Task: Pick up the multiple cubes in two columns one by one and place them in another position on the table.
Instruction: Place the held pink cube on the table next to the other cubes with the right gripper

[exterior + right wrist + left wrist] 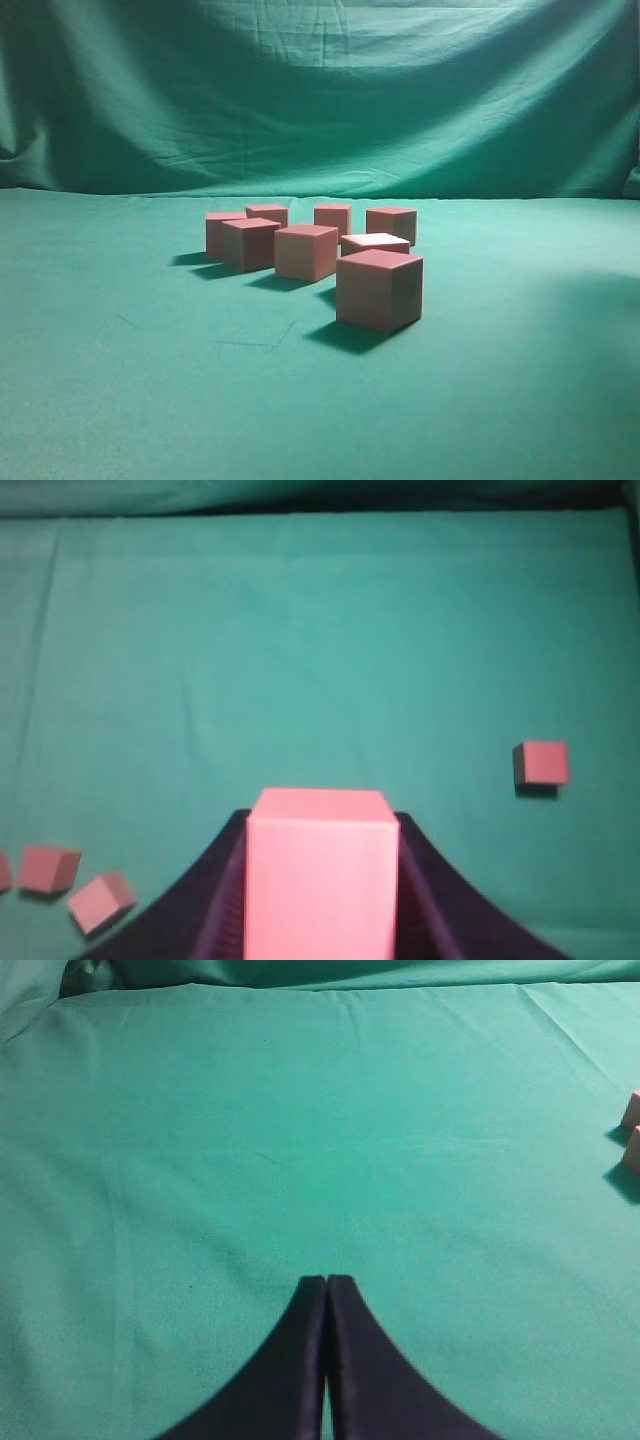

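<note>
Cube (318, 870) between right end effector (318, 880) fingers, base cropped

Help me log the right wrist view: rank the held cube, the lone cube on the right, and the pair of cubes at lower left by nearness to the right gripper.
1. The held cube, clamped in the right gripper between its jaws.
2. The tilted pair of cubes at lower left, on the table.
3. The lone cube at right, also on the table.

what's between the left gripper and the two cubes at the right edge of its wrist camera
Nothing but bare green table: the left wrist view shows empty cloth from the shut left gripper to those cubes.
</note>
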{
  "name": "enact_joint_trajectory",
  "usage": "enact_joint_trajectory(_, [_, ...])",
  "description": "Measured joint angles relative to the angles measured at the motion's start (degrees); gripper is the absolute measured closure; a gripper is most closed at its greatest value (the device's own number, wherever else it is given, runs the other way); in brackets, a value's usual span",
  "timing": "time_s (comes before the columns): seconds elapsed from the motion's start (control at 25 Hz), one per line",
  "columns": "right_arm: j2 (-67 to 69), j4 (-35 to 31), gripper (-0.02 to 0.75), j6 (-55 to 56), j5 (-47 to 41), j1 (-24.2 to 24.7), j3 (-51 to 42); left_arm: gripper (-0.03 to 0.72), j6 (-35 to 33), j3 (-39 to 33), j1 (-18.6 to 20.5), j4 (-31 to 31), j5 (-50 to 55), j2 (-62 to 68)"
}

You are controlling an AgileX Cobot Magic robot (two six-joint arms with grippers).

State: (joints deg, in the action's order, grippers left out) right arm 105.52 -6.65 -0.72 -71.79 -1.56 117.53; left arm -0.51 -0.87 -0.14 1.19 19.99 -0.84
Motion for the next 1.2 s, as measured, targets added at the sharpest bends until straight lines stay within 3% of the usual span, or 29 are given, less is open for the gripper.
enact_joint_trajectory(0.32, [-17.1, -0.3, 0.486, -0.4, -0.2, -7.8, -27.0, 0.688, 0.0, 0.0, 0.0, 0.0, 0.0, 0.0])
enact_joint_trajectory(0.6, [-26.0, -1.4, 0.486, -0.3, 1.3, -22.3, -43.9, 0.688, 0.0, 0.0, 0.0, 0.0, 0.0, 0.0])
enact_joint_trajectory(0.92, [-23.9, -1.8, 0.486, -0.3, 5.3, -44.3, -48.7, 0.688, 0.0, 0.0, 0.0, 0.0, 0.0, 0.0])
enact_joint_trajectory(1.2, [-16.6, -1.9, 0.486, -10.4, 8.8, -53.1, -48.8, 0.688, 0.0, 0.0, 0.0, 0.0, 0.0, 0.0])
